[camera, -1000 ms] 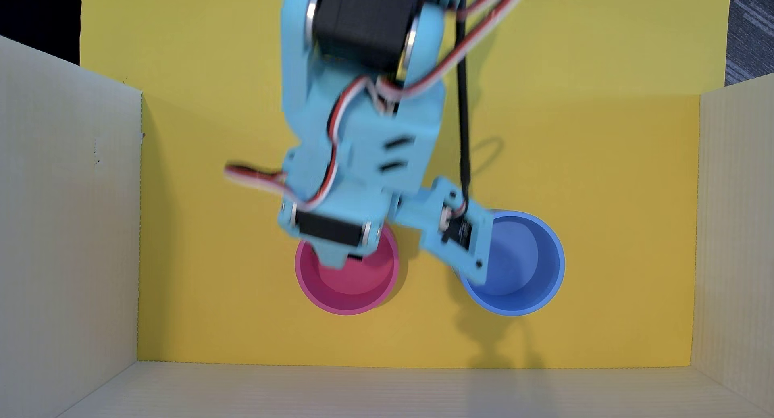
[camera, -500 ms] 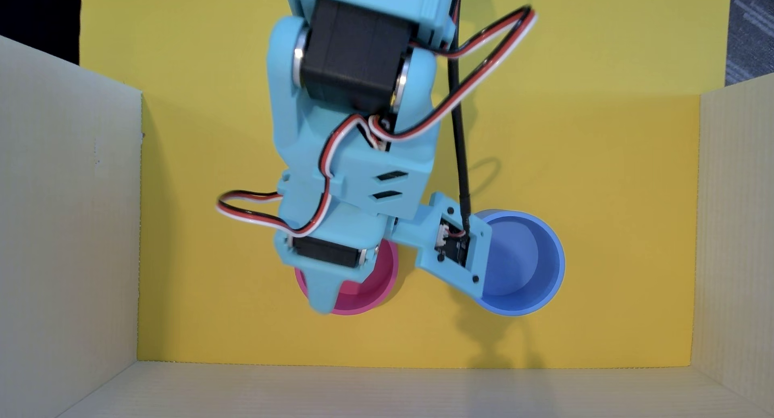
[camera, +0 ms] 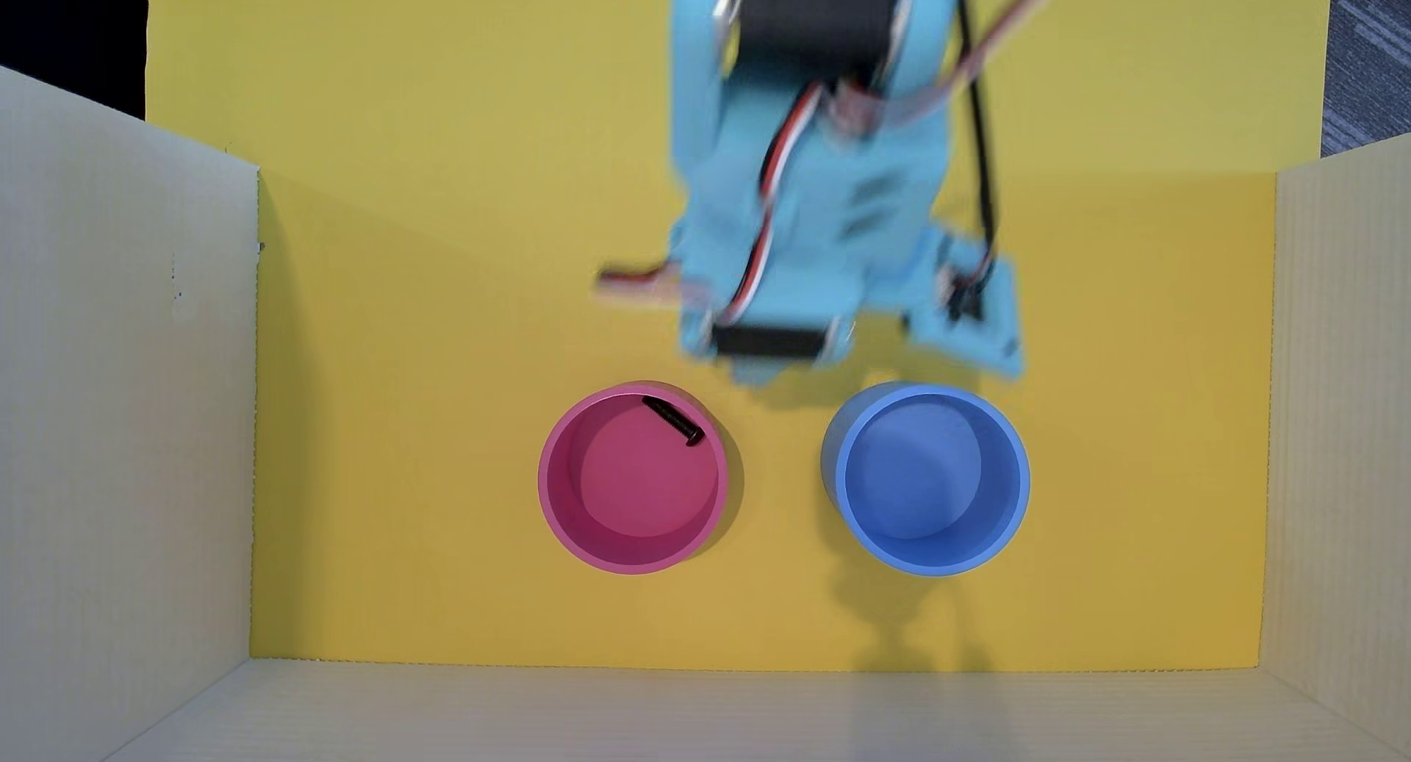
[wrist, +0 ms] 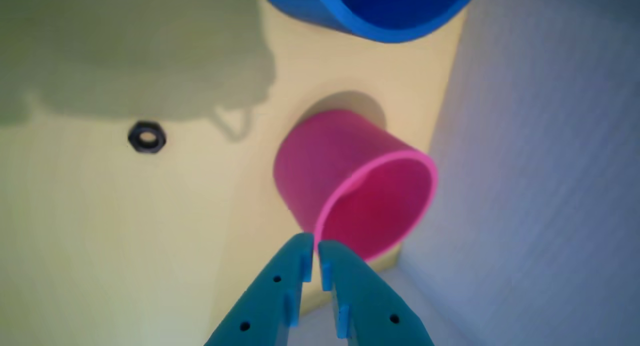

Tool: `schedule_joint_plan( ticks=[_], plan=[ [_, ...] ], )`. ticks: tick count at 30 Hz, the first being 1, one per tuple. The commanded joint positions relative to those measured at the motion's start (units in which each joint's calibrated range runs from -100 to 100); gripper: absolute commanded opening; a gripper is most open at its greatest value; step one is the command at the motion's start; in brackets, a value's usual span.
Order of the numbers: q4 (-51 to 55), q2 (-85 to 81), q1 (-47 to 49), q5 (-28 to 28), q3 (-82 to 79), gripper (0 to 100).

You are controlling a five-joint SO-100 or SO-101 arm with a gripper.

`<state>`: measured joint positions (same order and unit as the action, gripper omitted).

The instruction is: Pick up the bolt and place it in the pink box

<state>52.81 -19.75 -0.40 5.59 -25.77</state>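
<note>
A yellow floor (camera: 427, 426) fills the middle of the overhead view, walled on three sides by pale corrugated board (camera: 122, 426). The light-blue arm (camera: 809, 220) reaches down from the top edge, blurred, its lower end stopping just short of the two tubs.

The pink box (camera: 551, 495) stands upright on the yellow floor, left of the blue tub (camera: 1015, 495) in that view, the two well apart with bare yellow between them. In the wrist view the pink box (wrist: 320, 160) shows its side wall and open mouth, with the blue tub (wrist: 320, 5) cut off by the top edge.

The gripper (wrist: 315, 246) enters the wrist view from the bottom, its two teal fingers (wrist: 272, 296) drawn together with only a thin slit between the tips and nothing held in them. The tips sit in front of the pink box's rim.

The bolt (camera: 673, 420) lies inside the pink box, slanted against the inner wall at the upper right of the overhead view.

A small dark hexagonal nut (wrist: 147, 137) lies flat on the yellow floor, left of the pink box in the wrist view.
</note>
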Motion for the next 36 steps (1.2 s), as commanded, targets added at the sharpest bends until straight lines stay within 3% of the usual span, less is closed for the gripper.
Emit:
schedule_joint_plan(
  ticks=[1,13,18,25,32,36],
  plan=[
    [-6.0,-16.3,0.4,-0.3,-11.5,1],
    [-20.7,-64.7,0.5,-0.3,-51.4,1],
    [-20.9,-79.0,0.5,-0.4,-63.5,1],
    [-13.5,-78.9,0.5,-7.2,-69.7,2],
    [2.8,-79.0,2.3,-7.4,-69.9,2],
    [6.4,-79.0,4.8,-7.5,-70.5,1]
  ],
)
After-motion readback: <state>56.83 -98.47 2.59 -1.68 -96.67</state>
